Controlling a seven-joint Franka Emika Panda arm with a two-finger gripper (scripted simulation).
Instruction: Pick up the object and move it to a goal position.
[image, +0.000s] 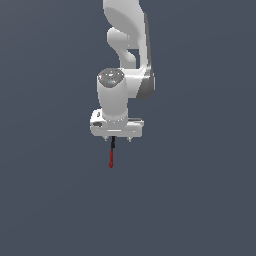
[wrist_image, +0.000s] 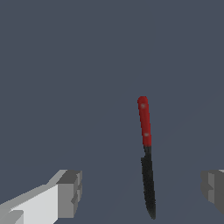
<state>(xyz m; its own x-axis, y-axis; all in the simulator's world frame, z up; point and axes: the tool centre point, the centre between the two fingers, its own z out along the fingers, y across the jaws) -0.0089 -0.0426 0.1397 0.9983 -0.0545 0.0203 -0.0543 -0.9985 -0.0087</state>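
The object (image: 111, 157) is a thin knife with a red handle and a black blade, lying on the flat grey floor. In the exterior view it shows just below the white gripper (image: 117, 138), its black end nearest the hand. The wrist view has the object (wrist_image: 145, 120) running lengthwise, with its black end lying in the wide gap between the two grey fingertips (wrist_image: 71, 192). The gripper (wrist_image: 142, 190) is open, and neither finger touches the knife. How high the fingers hang above the floor I cannot tell.
The white arm (image: 125, 45) rises behind the hand toward the top of the exterior view. Around it there is only the plain dark grey floor (image: 200, 200); no goal marker or other object shows.
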